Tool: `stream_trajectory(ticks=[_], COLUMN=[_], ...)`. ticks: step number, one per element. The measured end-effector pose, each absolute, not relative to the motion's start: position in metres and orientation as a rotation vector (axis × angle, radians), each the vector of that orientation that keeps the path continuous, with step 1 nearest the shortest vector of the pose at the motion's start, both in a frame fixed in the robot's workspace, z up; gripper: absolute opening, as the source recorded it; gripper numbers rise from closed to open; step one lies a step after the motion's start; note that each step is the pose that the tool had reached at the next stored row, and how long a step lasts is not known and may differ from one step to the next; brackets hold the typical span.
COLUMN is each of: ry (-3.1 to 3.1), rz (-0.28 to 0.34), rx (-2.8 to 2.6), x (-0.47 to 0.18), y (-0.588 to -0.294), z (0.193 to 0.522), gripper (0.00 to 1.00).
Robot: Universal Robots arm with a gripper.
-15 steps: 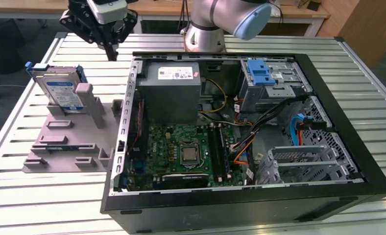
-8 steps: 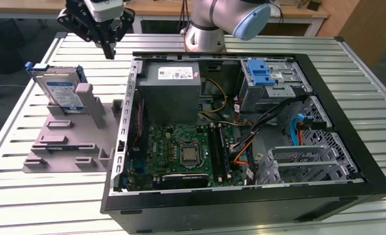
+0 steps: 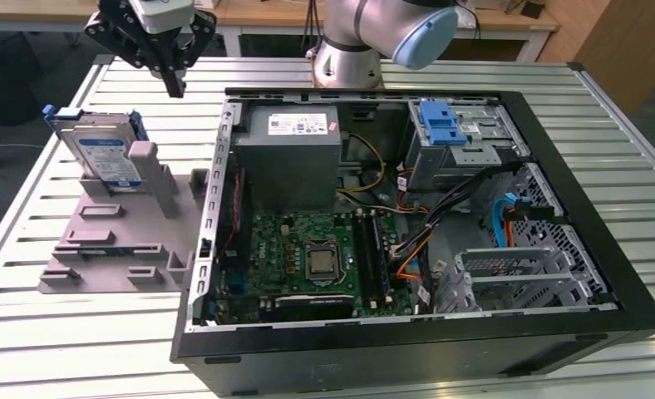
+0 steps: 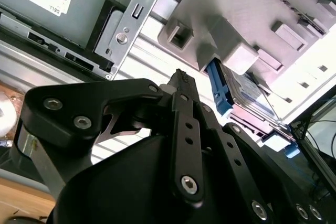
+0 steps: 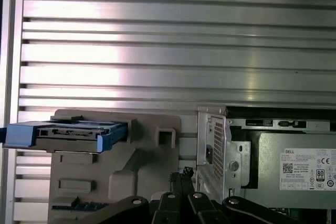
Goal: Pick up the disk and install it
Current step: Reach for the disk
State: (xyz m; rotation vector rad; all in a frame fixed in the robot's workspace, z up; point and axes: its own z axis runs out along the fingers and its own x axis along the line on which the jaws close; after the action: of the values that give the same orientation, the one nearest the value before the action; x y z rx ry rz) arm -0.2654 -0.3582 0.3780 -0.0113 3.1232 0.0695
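The disk (image 3: 100, 154) is not in hand. It stands on edge in a slot of the grey stand (image 3: 117, 249). Largest first: the slatted metal surface (image 3: 72, 349) carries the open computer case (image 3: 416, 357) on the exterior view's right and the stand on its left, just beside the case. Inside the case, the silver cage (image 3: 466, 137) with a blue latch sits at the far corner. The disk's blue rails show in both wrist views (image 4: 218, 90) (image 5: 68, 132). The gripper (image 3: 174, 87) hangs above the surface, apart from the disk and nearer the case corner. Its fingers (image 4: 181, 85) are drawn together on nothing. Assessment: a sound pick calls for the fingers spread wide first, squared to the disk's flat faces, clear of the stand's post, and gripping the upper edge evenly.
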Motion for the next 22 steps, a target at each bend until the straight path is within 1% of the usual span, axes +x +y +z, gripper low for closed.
stream_trajectory(ticks=[22], ry=[3.123], rz=[0.069], rx=[-0.011], x=[-0.290], y=[-0.353], z=[0.378], gripper=[0.11])
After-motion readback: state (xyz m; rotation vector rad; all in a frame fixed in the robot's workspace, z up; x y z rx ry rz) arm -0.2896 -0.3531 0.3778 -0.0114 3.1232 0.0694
